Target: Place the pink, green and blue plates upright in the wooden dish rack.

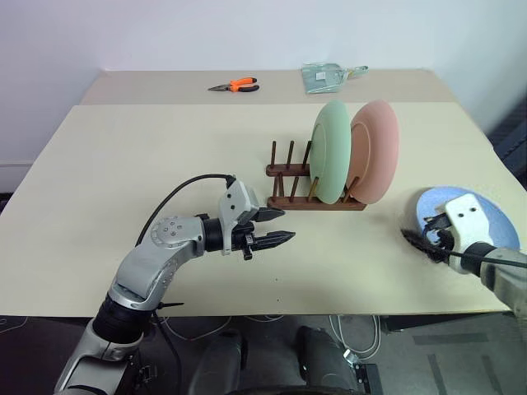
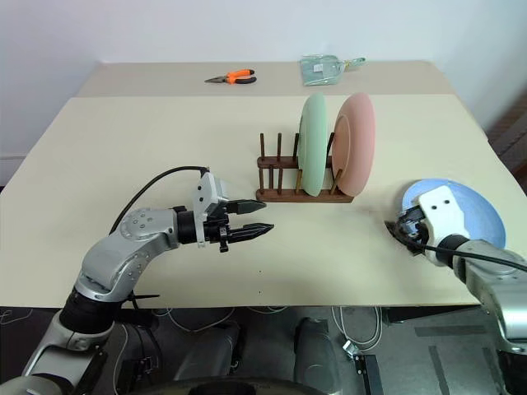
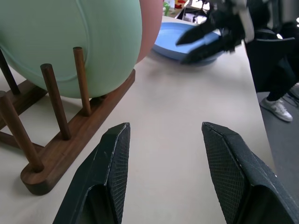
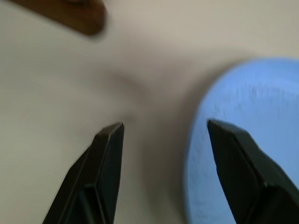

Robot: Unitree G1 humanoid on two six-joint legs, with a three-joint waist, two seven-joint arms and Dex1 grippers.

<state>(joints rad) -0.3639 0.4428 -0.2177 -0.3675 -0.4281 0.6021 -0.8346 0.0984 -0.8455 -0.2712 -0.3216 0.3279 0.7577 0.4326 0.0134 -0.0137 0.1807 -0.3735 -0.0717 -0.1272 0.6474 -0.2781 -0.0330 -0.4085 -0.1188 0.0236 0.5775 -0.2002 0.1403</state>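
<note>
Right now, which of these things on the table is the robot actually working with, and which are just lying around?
Part of the job: green plate, pink plate, blue plate, wooden dish rack.

Just lying about: orange-handled pliers, clear plastic dustpan.

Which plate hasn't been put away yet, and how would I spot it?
Start at the small dark wooden dish rack mid-table, where a mint green plate and a salmon pink plate stand upright. Right of it, near the table edge, the light blue round plate lies flat, unlike them.
</note>
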